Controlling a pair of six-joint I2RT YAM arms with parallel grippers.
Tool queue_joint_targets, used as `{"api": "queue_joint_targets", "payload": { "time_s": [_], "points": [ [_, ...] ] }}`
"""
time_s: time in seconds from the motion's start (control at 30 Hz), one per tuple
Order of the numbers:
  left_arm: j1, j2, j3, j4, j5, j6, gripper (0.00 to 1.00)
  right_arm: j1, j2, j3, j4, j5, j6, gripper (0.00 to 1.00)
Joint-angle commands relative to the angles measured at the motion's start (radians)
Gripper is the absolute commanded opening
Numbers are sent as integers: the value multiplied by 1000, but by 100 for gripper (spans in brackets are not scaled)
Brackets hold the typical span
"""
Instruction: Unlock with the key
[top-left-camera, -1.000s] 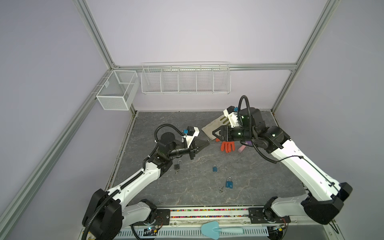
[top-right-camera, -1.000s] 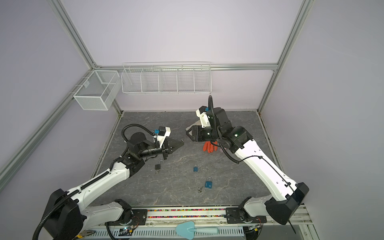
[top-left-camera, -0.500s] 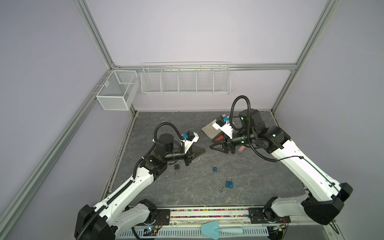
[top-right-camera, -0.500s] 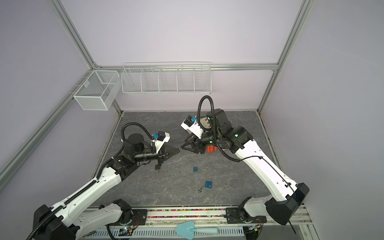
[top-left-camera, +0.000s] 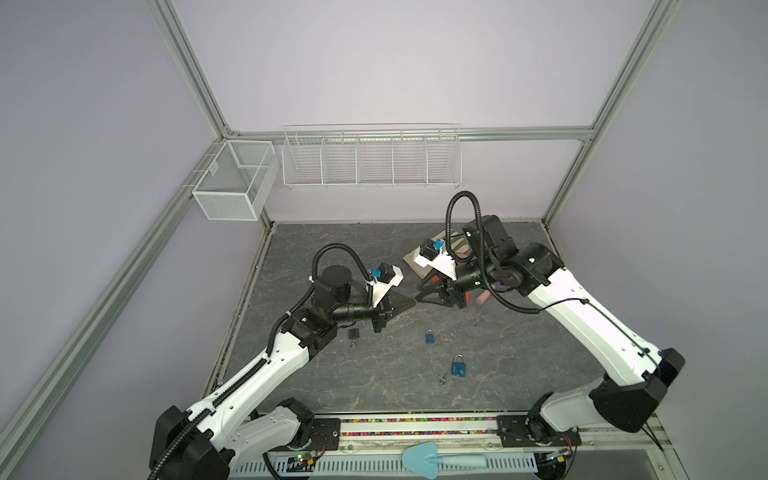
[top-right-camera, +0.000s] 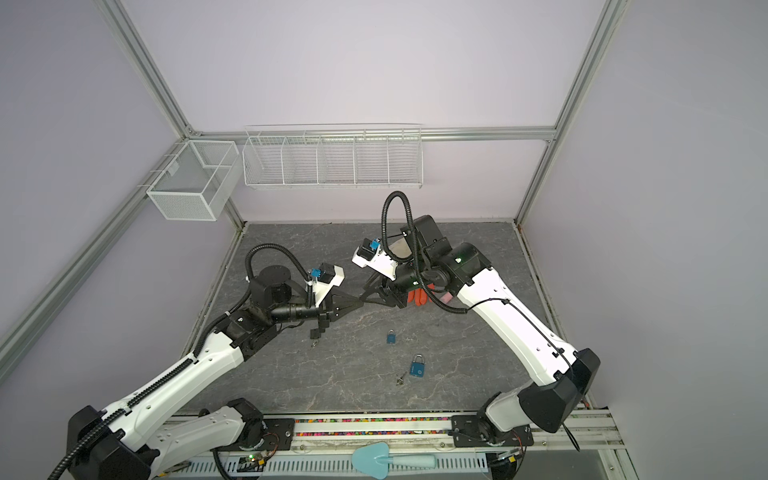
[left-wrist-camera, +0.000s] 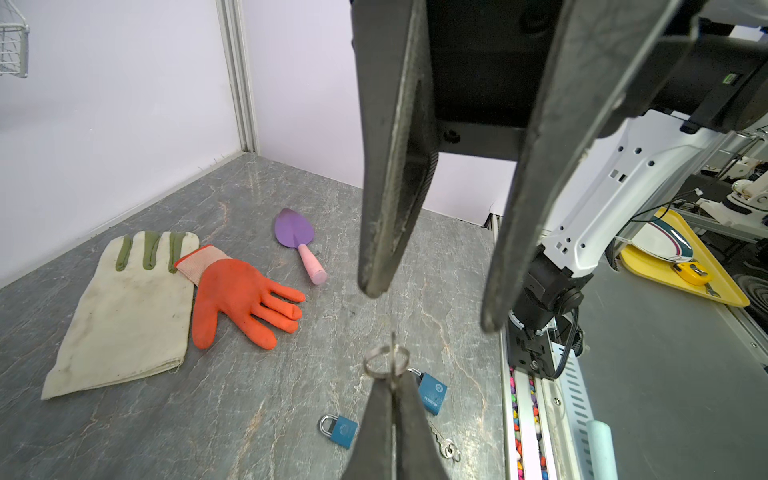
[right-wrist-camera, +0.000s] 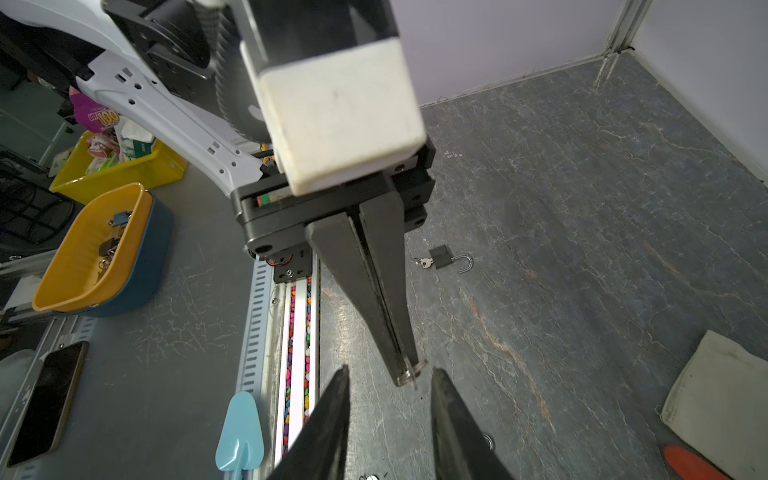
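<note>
right fingers (left-wrist-camera: 386, 208) swung nearer, tapered, part-open | left fingers (left-wrist-camera: 374, 424) pinch round metal key ring (left-wrist-camera: 384, 360)

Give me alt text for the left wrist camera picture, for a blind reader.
The left gripper, shut, pinches a key ring and holds it toward the right gripper, whose open jaws face it closely. Behind, on the grey table, lie an orange glove, a beige glove, a purple trowel and two blue padlocks.
</note>
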Motion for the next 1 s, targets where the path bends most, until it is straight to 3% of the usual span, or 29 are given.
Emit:
{"api": "queue_joint_targets", "payload": {
  "time_s": [0.0,0.53,0.97],
  "points": [
    [-4,5,41,-2,18,36,0,9,22,41,-75,0,-82,32],
    [-5,11,53,3,48,40,0,32,101,114,-146,-5,-123,23],
    [-5,7,48,-7,40,48,0,34,88,111,-166,22,-135,9]
  ]
}}
